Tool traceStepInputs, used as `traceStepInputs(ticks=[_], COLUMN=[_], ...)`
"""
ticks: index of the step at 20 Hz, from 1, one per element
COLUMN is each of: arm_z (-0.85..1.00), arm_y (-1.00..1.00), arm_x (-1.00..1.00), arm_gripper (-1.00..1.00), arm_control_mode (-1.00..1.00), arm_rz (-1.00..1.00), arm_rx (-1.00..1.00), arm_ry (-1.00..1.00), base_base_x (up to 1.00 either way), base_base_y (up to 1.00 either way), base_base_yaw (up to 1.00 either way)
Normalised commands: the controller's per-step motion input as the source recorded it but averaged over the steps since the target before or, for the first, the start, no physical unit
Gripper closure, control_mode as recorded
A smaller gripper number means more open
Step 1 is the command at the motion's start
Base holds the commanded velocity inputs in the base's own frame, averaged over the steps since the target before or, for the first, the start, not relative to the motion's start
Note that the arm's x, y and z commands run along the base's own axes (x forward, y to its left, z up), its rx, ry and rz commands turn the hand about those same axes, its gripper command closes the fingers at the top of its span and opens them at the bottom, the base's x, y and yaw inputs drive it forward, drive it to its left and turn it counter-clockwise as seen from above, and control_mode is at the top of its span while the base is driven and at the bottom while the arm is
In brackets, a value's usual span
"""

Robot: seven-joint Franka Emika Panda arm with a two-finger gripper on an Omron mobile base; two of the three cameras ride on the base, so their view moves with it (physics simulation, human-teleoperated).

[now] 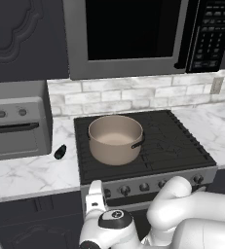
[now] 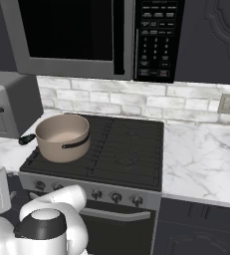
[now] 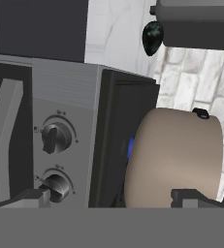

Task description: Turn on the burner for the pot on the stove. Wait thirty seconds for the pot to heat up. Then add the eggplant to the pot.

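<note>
Gripper (image 3: 111, 198): seen at the bottom of the hand view, fingers spread wide, nothing held; set low in front of the stove's (image 1: 148, 168) left end.
Knobs (image 3: 55, 138): two seen at the left of the hand view, on the steel front; likely stiff, best pinched across the ridge.
Blue glow (image 3: 131, 147): glimpsed under the pot's edge; flame is judged lit.
Pot (image 1: 115, 138): left-centre in the left base view, on the grate; rigid, probably heavy.
Eggplant (image 1: 60, 152): on the marble counter (image 1: 31, 175), left of the stove; top centre of the hand view, well beyond the fingers; glossy, likely slippery, light; to be gripped across its middle.
</note>
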Motion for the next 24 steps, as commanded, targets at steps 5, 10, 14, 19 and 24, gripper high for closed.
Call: traceStepInputs(ticks=[5,10,14,19,24], arm_z=[0.0,0.0,0.0,0.0,0.0], arm_y=[0.0,0.0,0.0,0.0,0.0], arm_x=[0.0,0.0,0.0,0.0,0.0], arm_gripper=[-1.0,-1.0,-1.0,-1.0,-1.0], arm_control_mode=[-1.0,-1.0,-1.0,-1.0,-1.0], arm_rz=[0.0,0.0,0.0,0.0,0.0], arm_rx=[0.0,0.0,0.0,0.0,0.0], arm_ry=[0.0,0.0,0.0,0.0,0.0], base_base_x=[0.0,0.0,0.0,0.0,0.0], base_base_y=[0.0,0.0,0.0,0.0,0.0], base_base_yaw=[0.0,0.0,0.0,0.0,0.0])
